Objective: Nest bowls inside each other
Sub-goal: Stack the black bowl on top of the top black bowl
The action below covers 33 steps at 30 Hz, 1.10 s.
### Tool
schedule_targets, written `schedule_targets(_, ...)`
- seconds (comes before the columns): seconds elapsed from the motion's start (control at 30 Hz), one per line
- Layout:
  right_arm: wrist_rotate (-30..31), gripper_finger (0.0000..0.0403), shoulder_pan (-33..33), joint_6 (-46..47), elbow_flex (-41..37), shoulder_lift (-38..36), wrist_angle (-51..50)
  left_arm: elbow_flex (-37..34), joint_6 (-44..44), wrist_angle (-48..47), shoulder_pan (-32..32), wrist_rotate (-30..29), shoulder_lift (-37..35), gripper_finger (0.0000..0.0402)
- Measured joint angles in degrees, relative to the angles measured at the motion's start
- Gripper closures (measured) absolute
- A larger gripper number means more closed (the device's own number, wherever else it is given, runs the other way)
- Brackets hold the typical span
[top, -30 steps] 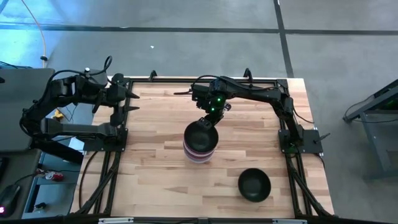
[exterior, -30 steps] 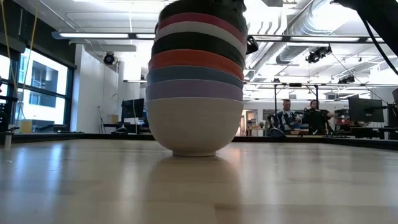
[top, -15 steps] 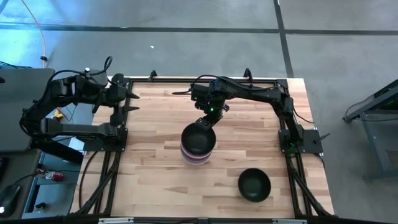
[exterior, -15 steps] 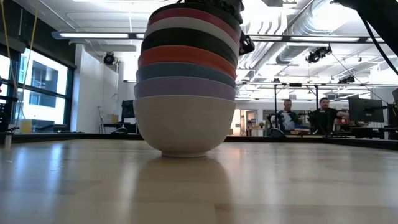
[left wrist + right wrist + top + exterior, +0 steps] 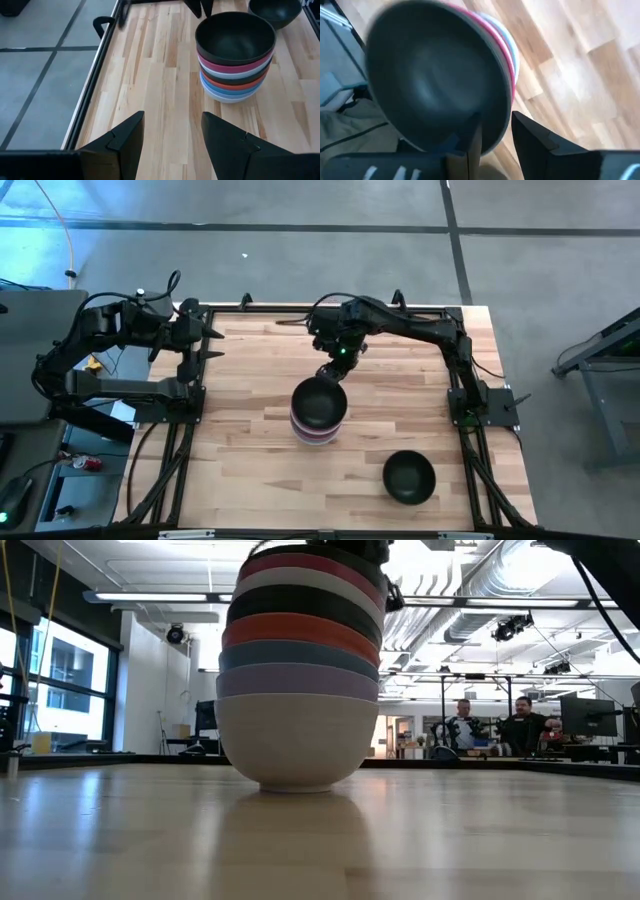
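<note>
A stack of several nested bowls (image 5: 318, 412) stands on the table's middle, resting on its cream bottom bowl (image 5: 298, 745). Above that come lavender, blue, red, black, white and magenta bowls, with a black bowl (image 5: 430, 85) on top. One more black bowl (image 5: 409, 477) sits alone toward the near right. My right gripper (image 5: 333, 372) is open at the stack's far rim, one finger inside the top bowl and one outside. My left gripper (image 5: 210, 340) is open and empty at the far left. My right gripper comes from above and the far side and straddles the top black bowl's far rim (image 5: 496, 122), one finger (image 5: 470, 145) inside and one (image 5: 535, 142) outside. I cannot tell whether either finger touches the rim. The stack stands upright on the table.
Bare wood lies to the left of the stack and along the near edge. The table's black frame rail (image 5: 95, 60) runs along the left side. People sit at desks in the room beyond the far edge (image 5: 490, 725).
The whole stack has slid a little toward the table's left and near edges with my right gripper at its rim, then stood still. My right gripper has since drawn slightly up and toward the far edge.
</note>
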Motion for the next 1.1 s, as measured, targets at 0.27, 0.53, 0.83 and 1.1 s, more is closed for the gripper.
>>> schedule_targets(0.27,0.7,0.0304,0.7,-1.4,3.2,-3.2,-3.3,0.0,-1.3,-2.7,0.0,0.7,-0.1,0.0216)
schedule_targets(0.53,2.1,0.0304,6.3,-6.5,-1.8,-7.7,-3.1,0.0,-2.4,-4.3,0.0,1.1,-1.5,0.0216)
schedule_targets(0.83,4.6,0.0304,16.2,-5.8,-10.8,-10.8,-3.0,0.0,-4.0,-4.3,0.0,1.1,-3.8,0.0216)
schedule_targets(1.1,11.0,0.0304,24.1,5.4,-26.7,-18.0,-3.0,0.0,-5.6,-4.2,0.0,1.1,-5.4,0.0216)
